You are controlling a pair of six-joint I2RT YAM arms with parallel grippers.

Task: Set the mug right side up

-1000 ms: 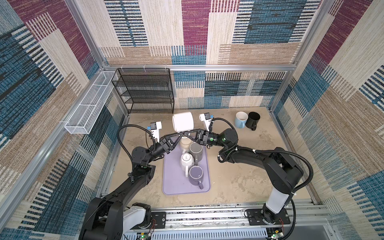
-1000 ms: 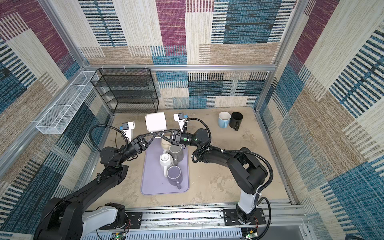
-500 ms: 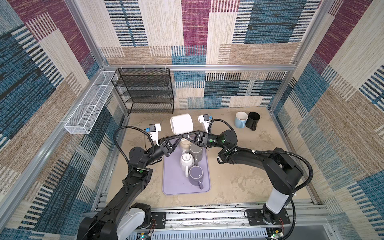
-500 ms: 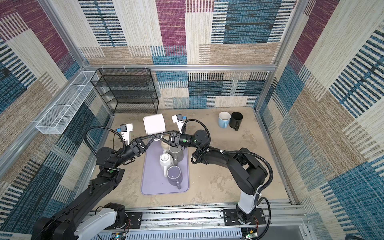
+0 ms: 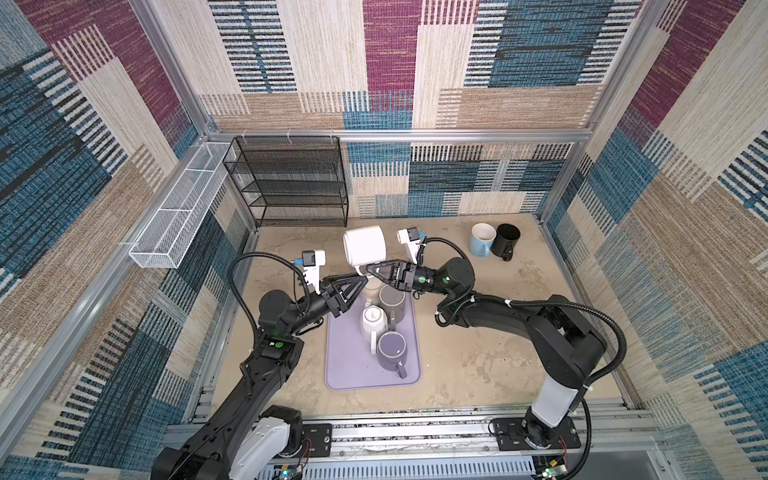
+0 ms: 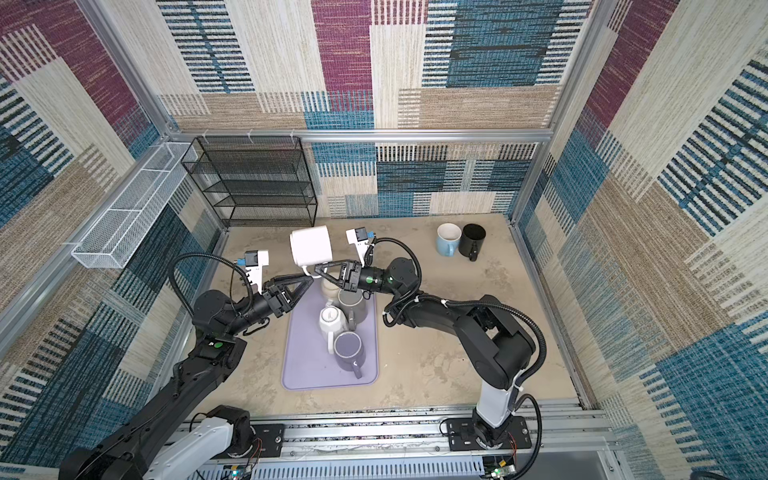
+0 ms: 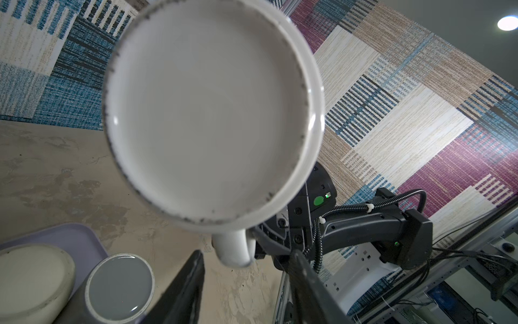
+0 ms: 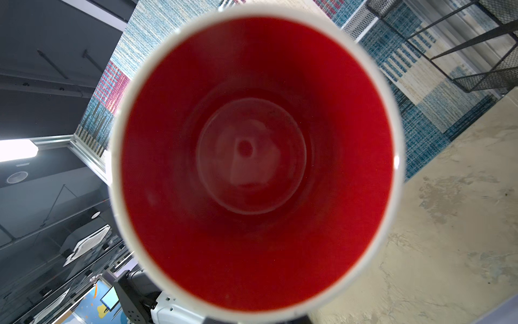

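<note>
holding white mug [image 5: 365,247] by handle [image 7: 232,249]: right fingers [image 5: 380,266] | left fingers [image 7: 190,280]: wide apart, near handle

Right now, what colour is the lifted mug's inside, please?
The mug is red inside; right wrist view.

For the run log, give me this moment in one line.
white mug: aloft, on its side | right gripper: grips handle | left gripper: open beside handle

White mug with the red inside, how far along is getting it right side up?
Done: the white mug is up in the air above the purple tray. In hand: the right pincer holds it by the handle, on its side, mouth toward that arm; the left pincer is open just beside. Left: tip it mouth-up and set it down.
</note>
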